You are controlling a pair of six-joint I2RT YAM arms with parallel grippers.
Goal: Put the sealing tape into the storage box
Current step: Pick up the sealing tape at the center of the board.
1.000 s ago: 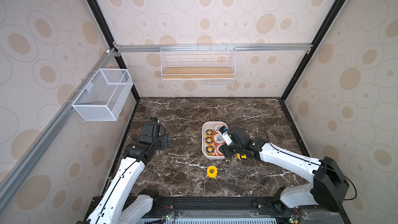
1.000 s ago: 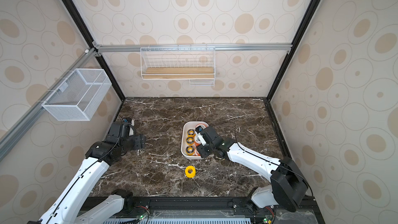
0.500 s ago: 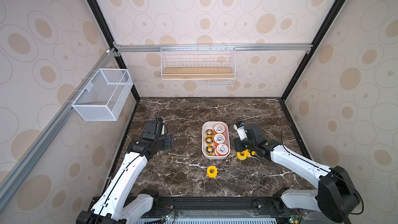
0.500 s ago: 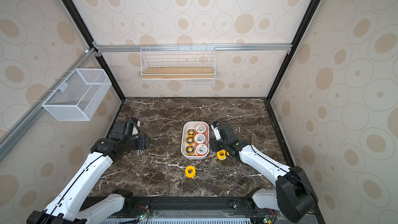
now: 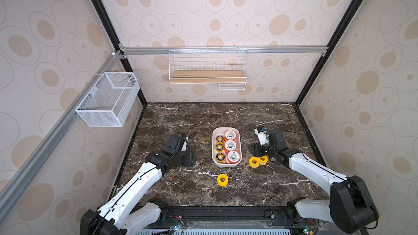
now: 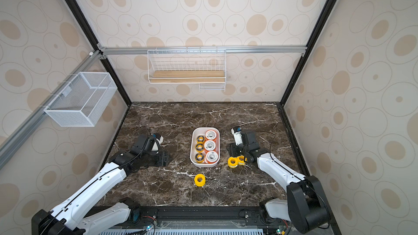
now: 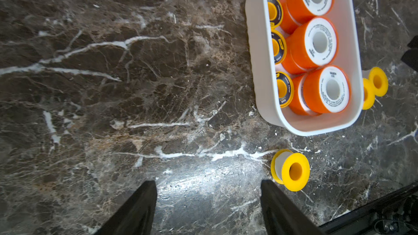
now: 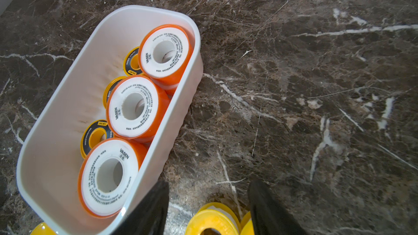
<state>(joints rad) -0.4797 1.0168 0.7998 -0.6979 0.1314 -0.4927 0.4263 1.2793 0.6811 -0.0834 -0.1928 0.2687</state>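
Observation:
In both top views the white storage box [image 5: 226, 166] [image 6: 204, 165] stands mid-table, holding sealing tape: three orange-rimmed white spools [image 5: 230, 145] and three yellow spools with dark faces [image 5: 219, 147]. Two yellow spools [image 5: 253, 162] [image 5: 263, 160] lie just right of the box. My right gripper [image 8: 208, 191] is open low over them, its fingers on either side of one yellow spool [image 8: 212, 221]. Another yellow spool [image 5: 222, 180] [image 7: 290, 170] lies in front of the box. My left gripper [image 7: 208, 188] is open and empty left of the box, with that spool just outside one finger.
A white mesh basket [image 5: 108, 100] hangs on the left wall. A wire shelf with a wooden board [image 5: 207, 68] hangs on the back wall. The black frame rail [image 5: 226, 211] runs along the table's front edge.
My right gripper has moved from above the box to its right side, down over the two yellow spools. My left arm has shifted toward the box and its jaws have narrowed a little.

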